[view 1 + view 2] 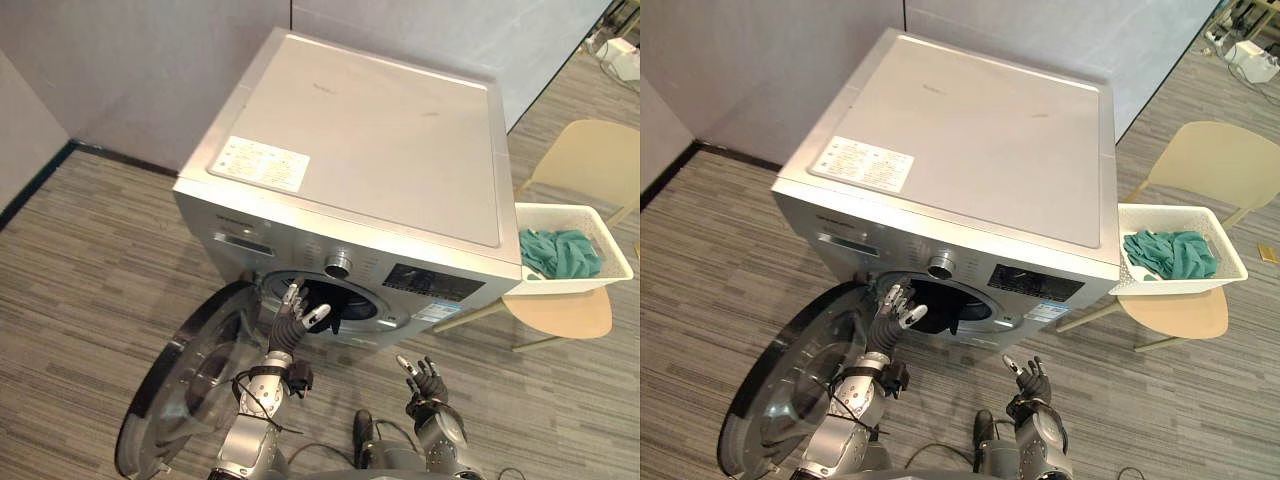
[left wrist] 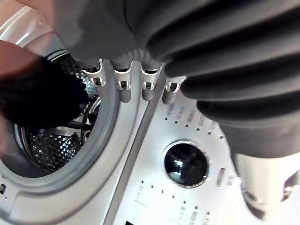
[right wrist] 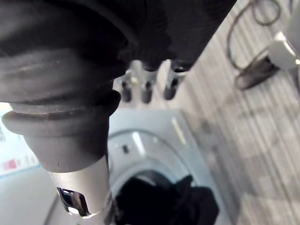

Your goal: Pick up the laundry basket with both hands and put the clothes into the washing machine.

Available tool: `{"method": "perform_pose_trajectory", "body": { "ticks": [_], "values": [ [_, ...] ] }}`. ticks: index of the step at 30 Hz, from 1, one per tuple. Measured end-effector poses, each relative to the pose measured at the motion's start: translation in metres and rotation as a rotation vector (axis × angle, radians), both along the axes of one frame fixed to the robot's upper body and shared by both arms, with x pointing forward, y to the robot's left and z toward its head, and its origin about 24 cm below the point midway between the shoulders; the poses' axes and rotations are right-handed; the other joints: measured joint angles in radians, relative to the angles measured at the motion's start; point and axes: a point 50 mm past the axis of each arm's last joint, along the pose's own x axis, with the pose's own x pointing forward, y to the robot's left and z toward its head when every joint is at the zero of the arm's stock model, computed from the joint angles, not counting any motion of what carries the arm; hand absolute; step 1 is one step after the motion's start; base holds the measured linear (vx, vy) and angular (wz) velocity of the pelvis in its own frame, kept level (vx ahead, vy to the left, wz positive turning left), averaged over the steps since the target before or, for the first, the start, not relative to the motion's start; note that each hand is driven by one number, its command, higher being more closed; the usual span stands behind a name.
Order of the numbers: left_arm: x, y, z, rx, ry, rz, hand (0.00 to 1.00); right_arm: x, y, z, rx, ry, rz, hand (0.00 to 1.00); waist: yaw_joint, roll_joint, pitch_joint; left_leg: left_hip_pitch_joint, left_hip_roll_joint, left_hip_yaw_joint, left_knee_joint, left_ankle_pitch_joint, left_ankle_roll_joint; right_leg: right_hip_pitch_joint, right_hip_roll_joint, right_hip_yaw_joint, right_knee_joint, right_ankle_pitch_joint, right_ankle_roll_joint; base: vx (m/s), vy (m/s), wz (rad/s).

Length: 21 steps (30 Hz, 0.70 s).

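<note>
Nearest and low on the right: right hand, fingers loosely apart, empty. Just left of it, left hand raised at the washing machine's open drum mouth, fingers straight and spread, just beside a dark garment bunched inside. Door swung wide to the left. Farther right, on a beige chair: white laundry basket with teal clothes in it.
</note>
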Motion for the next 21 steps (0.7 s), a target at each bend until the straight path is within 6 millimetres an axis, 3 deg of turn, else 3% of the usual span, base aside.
{"method": "perform_pose_trajectory", "body": {
  "ticks": [6, 9, 11, 14, 16, 21],
  "values": [
    [-0.003, 0.018, -0.013, 0.030, 0.056, 0.065, 0.00, 0.000, -0.007, -0.001, -0.030, 0.008, 0.012, 0.00, -0.021, 0.002, 0.000, 0.039, -0.019, -0.033, -0.061, 0.071, 0.015, 0.057, -0.017, -0.047, -0.012, -0.026, -0.019, 0.00, -0.024, 0.37],
    [-0.011, 0.025, -0.033, 0.056, 0.145, 0.083, 0.00, -0.010, -0.009, -0.009, -0.038, 0.061, 0.020, 0.00, -0.014, 0.013, 0.010, 0.023, -0.033, -0.063, -0.059, 0.090, 0.021, 0.041, -0.038, -0.096, 0.061, -0.086, -0.006, -0.11, -0.007, 0.59],
    [-0.023, 0.028, -0.049, 0.069, 0.228, 0.085, 0.00, -0.012, -0.009, -0.011, -0.038, 0.073, 0.021, 0.00, -0.005, 0.014, 0.044, -0.024, -0.069, -0.092, 0.028, 0.061, 0.053, -0.024, -0.078, -0.109, 0.226, -0.173, 0.015, -0.17, -0.030, 0.47],
    [-0.029, 0.034, -0.057, 0.109, 0.270, 0.107, 0.00, -0.004, -0.012, -0.006, -0.050, 0.040, 0.021, 0.00, 0.008, 0.032, 0.102, -0.146, -0.086, -0.109, 0.196, -0.010, 0.036, -0.120, -0.111, -0.115, 0.398, -0.245, 0.040, -0.27, -0.024, 0.27],
    [-0.028, 0.042, -0.060, 0.143, 0.284, 0.135, 0.00, 0.007, -0.009, 0.001, -0.046, 0.000, 0.027, 0.00, 0.006, 0.043, 0.131, -0.202, -0.084, -0.111, 0.248, -0.016, 0.038, -0.183, -0.121, -0.120, 0.462, -0.267, 0.058, -0.18, -0.036, 0.19],
    [-0.027, 0.064, -0.082, 0.299, 0.399, 0.244, 0.00, 0.038, 0.002, 0.021, -0.034, -0.097, 0.026, 0.00, 0.006, 0.030, 0.213, -0.329, -0.080, -0.111, 0.481, -0.090, 0.024, -0.309, -0.137, -0.091, 0.688, -0.353, 0.057, -0.13, -0.032, -0.04]
  ]
}}
